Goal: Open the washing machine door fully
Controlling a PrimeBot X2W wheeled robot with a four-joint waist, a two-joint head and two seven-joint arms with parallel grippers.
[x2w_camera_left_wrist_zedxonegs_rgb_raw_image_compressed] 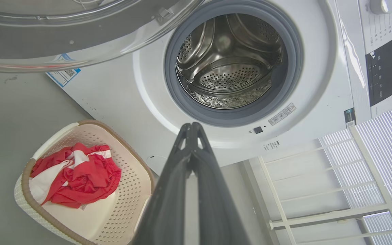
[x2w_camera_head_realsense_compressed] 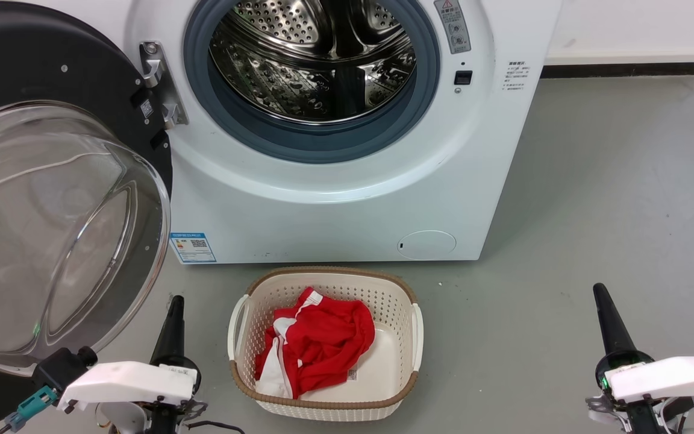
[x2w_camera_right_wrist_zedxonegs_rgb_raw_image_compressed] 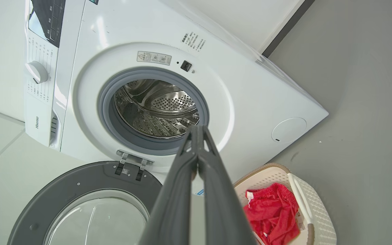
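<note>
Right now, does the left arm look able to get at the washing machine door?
Probably yes. The washing machine door hangs open just to the left of the left end effector, with nothing between them. The basket sits on the end effector's other side, out of the way.

Before us, on the far side, stands the washing machine [x2w_camera_head_realsense_compressed: 335, 205], and the wall [x2w_camera_head_realsense_compressed: 624, 24] runs on to its right. The washing machine door [x2w_camera_head_realsense_compressed: 52, 229] hangs from a hinge [x2w_camera_head_realsense_compressed: 160, 90] left of the drum opening [x2w_camera_head_realsense_compressed: 317, 66] and is swung out to the left, toward us. On the floor [x2w_camera_head_realsense_compressed: 594, 211], just before the machine, sits a basket [x2w_camera_head_realsense_compressed: 329, 272] with a garment [x2w_camera_head_realsense_compressed: 317, 343] in it. Nearest us, our left gripper [x2w_camera_head_realsense_compressed: 176, 304] lies left of the basket, beside the door's near edge, and our right gripper [x2w_camera_head_realsense_compressed: 601, 295] lies well to the basket's right.
</note>
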